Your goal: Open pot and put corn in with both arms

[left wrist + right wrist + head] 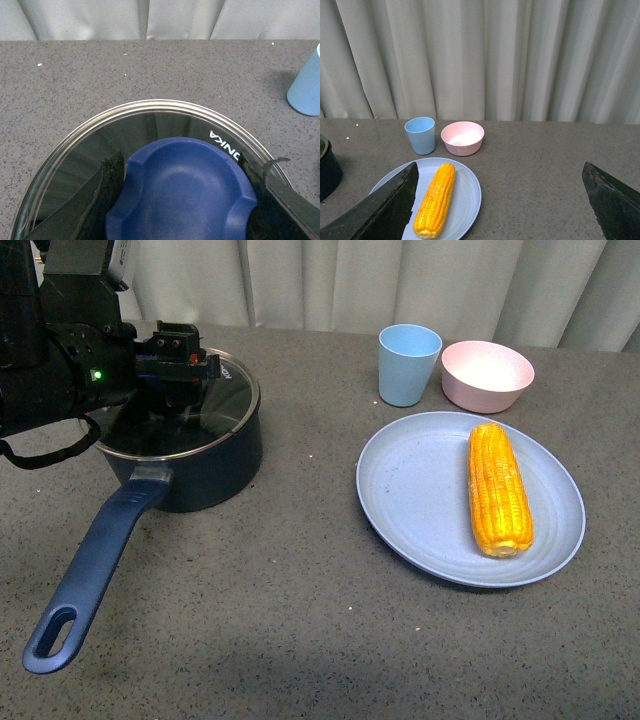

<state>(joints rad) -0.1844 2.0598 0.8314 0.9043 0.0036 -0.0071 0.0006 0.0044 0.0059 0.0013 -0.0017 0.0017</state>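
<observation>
Step?
Lid-lifting: left tool (192,165) straddles the knob (182,195), pot (215,465) upper left; knob clamped.
Next?
Lift; right tool (500,175) gapes, corn (499,490) lies on plate (410,490), right.

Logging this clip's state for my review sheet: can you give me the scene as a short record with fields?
pot: lid still on, handle toward the robot
left gripper: over the lid, fingers flanking the knob; clamped on it
right gripper: open, nothing between its fingers
corn: lying on the plate, untouched
other items: cup and bowl behind the plate
</observation>
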